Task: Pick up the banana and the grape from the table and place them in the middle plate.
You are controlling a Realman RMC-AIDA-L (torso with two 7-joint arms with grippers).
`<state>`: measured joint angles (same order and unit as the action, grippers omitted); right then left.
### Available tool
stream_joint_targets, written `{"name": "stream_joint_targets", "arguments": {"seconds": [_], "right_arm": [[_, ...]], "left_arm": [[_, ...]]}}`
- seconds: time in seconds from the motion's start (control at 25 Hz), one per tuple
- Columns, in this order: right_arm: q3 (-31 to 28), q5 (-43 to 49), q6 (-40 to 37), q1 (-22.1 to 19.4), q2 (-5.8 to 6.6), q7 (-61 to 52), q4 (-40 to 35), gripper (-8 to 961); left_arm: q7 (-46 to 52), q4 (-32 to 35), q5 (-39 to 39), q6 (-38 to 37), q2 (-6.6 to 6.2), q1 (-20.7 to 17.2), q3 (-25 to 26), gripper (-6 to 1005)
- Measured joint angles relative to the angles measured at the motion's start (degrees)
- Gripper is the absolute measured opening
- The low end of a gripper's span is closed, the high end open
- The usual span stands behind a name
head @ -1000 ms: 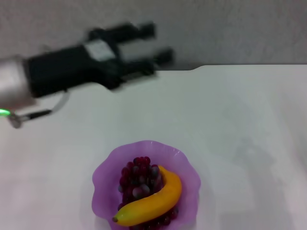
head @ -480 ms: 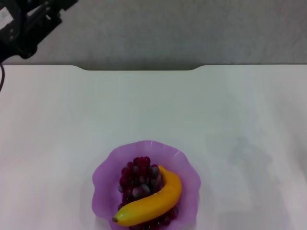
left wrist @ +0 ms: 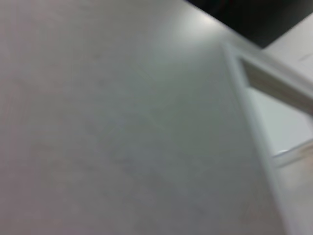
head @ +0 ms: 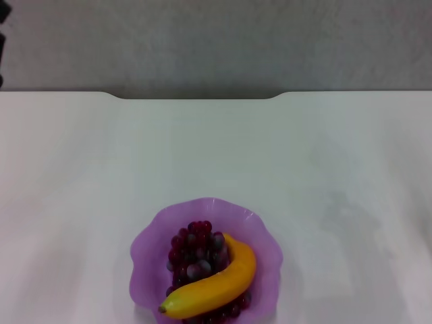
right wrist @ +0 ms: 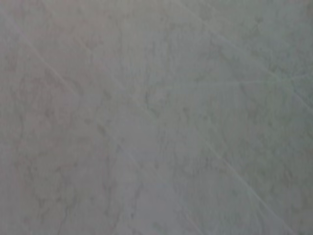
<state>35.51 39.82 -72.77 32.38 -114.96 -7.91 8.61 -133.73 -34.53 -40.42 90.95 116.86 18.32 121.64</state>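
banana (head: 214, 287) lying across the grape (head: 196, 255), both inside the middle plate (head: 145, 251), at 6 o'clock on the white table (head: 324, 169). left hand (head: 3, 40): dark sliver at 10 o'clock, grip state cannot be told; right hand unseen.

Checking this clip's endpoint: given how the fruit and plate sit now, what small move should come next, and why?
Probably none beyond parking the arms. The banana lies on the grape inside the middle plate, no other fruit shows on the table, and only a dark sliver of the left arm shows at the head view's upper-left edge.
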Motion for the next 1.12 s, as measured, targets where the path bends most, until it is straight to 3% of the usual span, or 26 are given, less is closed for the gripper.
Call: {"name": "stream_joint_targets", "arguments": {"seconds": [0.16,0.52,0.8,1.12], "right_arm": [[0.00,0.00,0.00,-0.02,0.00,0.15,0.00,23],[0.00,0.08,1.01,0.01,0.00,0.40,0.00,23],[0.00,0.09,1.54,0.19,-0.06,0.51,-0.35,23],[-0.43,-0.30,6.15,-0.14,-0.16,0.67,-3.91,23]], "left_arm": [[-7.86,4.98,4.05,-3.95,0.02,0.55,0.00,78],[-20.06,13.98,9.36,-19.92,0.12,3.67,0.02,79],[-27.77,21.39,19.86,-23.85,0.07,4.28,0.09,79],[-28.64,22.56,20.96,-27.55,-0.02,3.97,0.18,78]]}}
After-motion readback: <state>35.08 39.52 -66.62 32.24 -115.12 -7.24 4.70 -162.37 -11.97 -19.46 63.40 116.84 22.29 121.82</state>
